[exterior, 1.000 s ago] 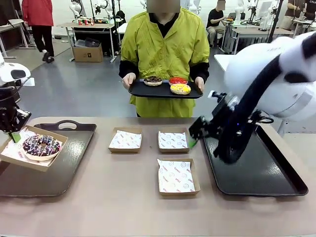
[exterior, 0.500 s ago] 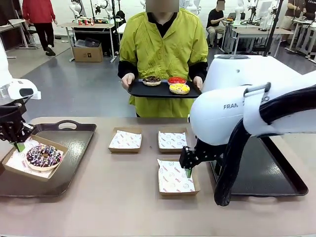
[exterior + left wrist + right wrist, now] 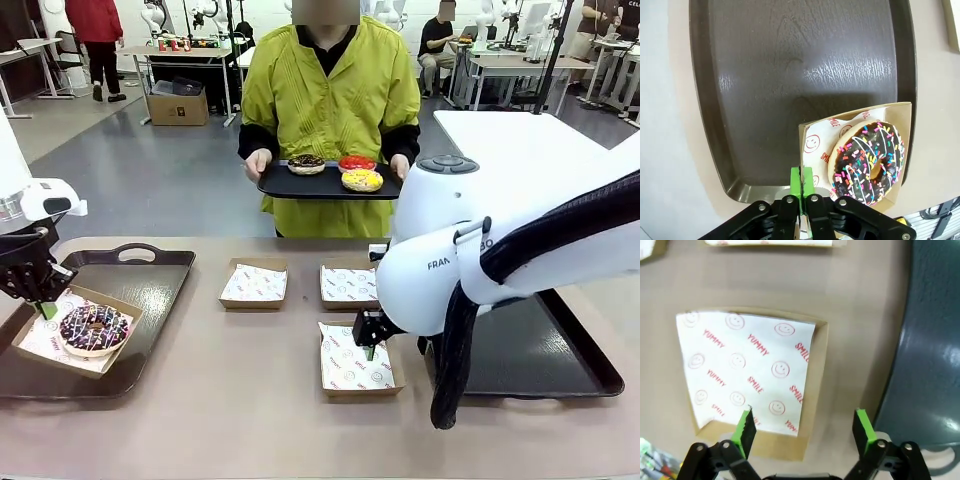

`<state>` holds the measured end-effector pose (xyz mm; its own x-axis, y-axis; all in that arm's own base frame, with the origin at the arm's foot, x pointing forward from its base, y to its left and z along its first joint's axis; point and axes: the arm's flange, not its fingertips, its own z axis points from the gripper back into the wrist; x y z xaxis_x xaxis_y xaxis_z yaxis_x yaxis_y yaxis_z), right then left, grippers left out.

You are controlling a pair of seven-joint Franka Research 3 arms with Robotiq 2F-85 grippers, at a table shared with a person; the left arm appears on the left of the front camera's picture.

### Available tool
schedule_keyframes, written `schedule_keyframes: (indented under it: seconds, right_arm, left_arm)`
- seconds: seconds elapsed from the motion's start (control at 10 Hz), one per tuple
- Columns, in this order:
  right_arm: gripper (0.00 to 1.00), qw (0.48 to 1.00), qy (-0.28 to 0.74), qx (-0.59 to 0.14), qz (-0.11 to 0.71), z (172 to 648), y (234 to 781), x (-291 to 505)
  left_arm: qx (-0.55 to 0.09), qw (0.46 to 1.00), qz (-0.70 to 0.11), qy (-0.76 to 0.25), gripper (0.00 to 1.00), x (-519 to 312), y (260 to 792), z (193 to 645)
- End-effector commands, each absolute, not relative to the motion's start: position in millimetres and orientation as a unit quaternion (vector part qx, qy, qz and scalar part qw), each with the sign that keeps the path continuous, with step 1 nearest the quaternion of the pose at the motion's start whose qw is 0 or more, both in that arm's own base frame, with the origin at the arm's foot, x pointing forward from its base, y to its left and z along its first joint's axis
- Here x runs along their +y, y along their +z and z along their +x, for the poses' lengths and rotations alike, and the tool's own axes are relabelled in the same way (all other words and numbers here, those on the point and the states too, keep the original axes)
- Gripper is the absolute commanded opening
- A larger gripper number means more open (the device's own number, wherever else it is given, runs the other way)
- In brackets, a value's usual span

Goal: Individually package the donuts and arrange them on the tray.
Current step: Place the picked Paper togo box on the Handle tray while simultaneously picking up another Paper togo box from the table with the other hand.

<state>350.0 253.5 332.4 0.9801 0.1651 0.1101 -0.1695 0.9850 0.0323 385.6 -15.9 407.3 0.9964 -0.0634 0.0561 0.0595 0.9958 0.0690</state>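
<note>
step: placing first boxed donut (image 3: pixel 92 328), low over the left tray (image 3: pixel 150 290), near corner | left pincer (image 3: pixel 801 186) clamped on box (image 3: pixel 110 300) rim | right pincer (image 3: pixel 805 427) wide open over empty box (image 3: pixel 819 385), right of tray | next: probably release, then box another

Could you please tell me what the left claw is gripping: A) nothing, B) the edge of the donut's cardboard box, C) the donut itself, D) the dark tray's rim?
B: the left claw is shut on the edge of the cardboard box that holds the sprinkled chocolate donut.
</note>
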Motion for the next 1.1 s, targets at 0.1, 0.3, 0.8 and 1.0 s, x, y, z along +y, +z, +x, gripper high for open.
schedule_keyframes:
  seconds: [0.1, 0.3, 0.8, 1.0]
  right_arm:
    - [1.0, 0.996, 0.06, -0.071, 0.008, 353.5, 313.0, 254.8]
    - [1.0, 0.996, 0.058, -0.068, 0.014, 354.4, 307.5, 253.8]
    - [0.98, 0.996, 0.05, -0.072, 0.031, 355.8, 306.5, 250.4]
    - [0.95, 0.995, 0.05, -0.073, 0.036, 355.6, 306.8, 250.3]
  left_arm:
    - [-0.039, 0.998, 0.021, -0.045, 0.01, -13.4, 401.7, 383.4]
    - [-0.044, 0.998, 0.017, -0.042, 0.01, -15.2, 397.8, 383.6]
    - [-0.061, 0.997, 0.036, -0.007, 0.01, -24.1, 375.3, 389.1]
    - [-0.055, 0.997, 0.048, -0.004, 0.01, -28.1, 365.2, 391.4]
